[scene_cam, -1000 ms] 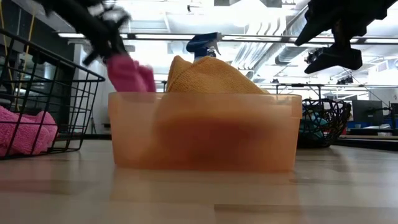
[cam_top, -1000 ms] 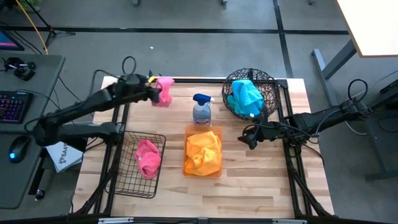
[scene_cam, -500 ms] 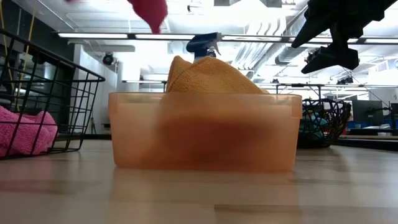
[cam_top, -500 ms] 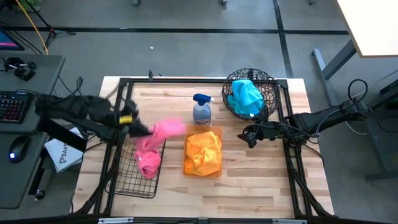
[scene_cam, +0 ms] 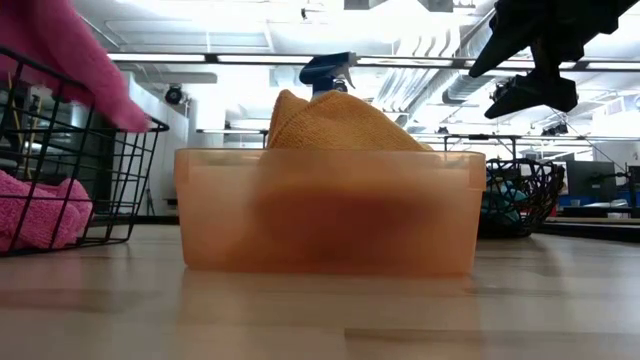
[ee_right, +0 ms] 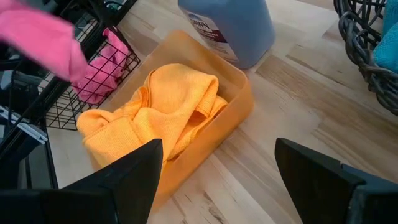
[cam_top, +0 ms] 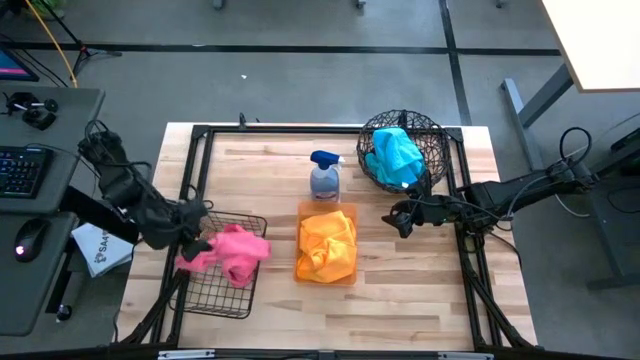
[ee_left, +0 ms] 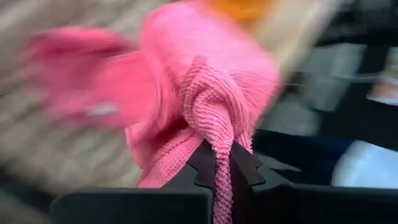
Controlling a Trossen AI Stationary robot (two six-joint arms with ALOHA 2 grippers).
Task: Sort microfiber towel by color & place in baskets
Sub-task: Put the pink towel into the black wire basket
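pink towel held over the wire-grid basket

left gripper [ee_left: 222, 163] sits over the left edge of the rectangular black wire-grid basket [cam_top: 222, 296], at the table's left side in the high view. its two dark fingers [ee_left: 202, 163] are pressed together on a fold of a pink microfiber towel [cam_top: 224, 246]; the cloth bunches out past the fingertips in the left wrist view and trails across the basket's upper half in the high view. in the low view the same cloth [scene_cam: 70, 55] hangs above the basket's rim, off the table.

a second pink microfiber towel [scene_cam: 38, 208] lies crumpled inside the wire-grid basket, on its floor. from above, the held cloth overlaps it and i cannot tell whether the two touch.

translucent orange rectangular plastic bin [cam_top: 346, 214] stands at the table's middle, just right of the wire-grid basket, with an orange microfiber towel [cam_top: 326, 245] heaped in it, rising above the rim in the low view. blue-capped spray bottle [cam_top: 324, 176] stands upright just behind the bin.

round dark wire bowl-basket [cam_top: 432, 134] sits at the far right corner of the light wooden table [cam_top: 400, 300], holding a teal-blue microfiber towel [cam_top: 394, 156].

right gripper [cam_top: 399, 219] hangs above the table between the orange bin and the bowl-basket, touching neither. its fingers [ee_right: 134, 177] are spread wide and hold nothing; the orange bin shows between them in the right wrist view.
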